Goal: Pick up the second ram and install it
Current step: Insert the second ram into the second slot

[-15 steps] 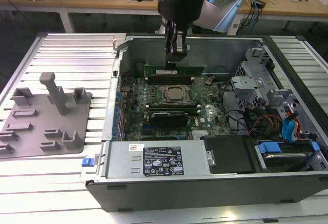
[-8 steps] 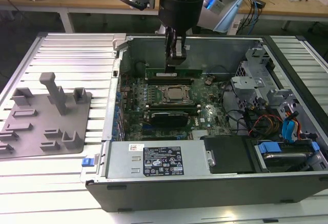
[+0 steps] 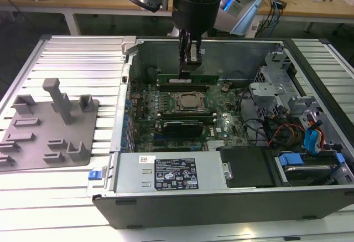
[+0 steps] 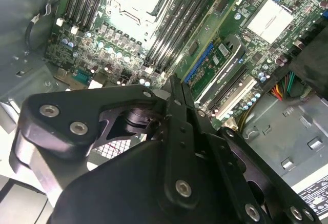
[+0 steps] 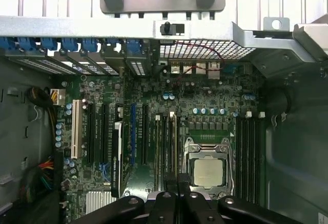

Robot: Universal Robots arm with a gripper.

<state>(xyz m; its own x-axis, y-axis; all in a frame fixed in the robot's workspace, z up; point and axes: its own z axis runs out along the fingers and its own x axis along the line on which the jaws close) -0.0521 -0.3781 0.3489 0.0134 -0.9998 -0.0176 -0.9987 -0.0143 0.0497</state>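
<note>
Centrally, an open computer case (image 3: 221, 209) lies on its side on a slatted table (image 3: 77, 53). It holds a green motherboard (image 3: 227, 120) with a processor socket (image 3: 188, 102), a grey power supply (image 3: 166, 173) along the near wall and bundled cables (image 3: 287, 134) at the exterior view's right. The second ram (image 3: 204, 79), a long thin green stick, is held on edge in the air above the motherboard; the first wrist view shows it edge-on (image 5: 172, 142). The gripper (image 3: 189, 71) hangs over its middle, fingers pinched narrowly on its top edge. A grey holder plate (image 3: 33, 142) sits outside the case.
</note>
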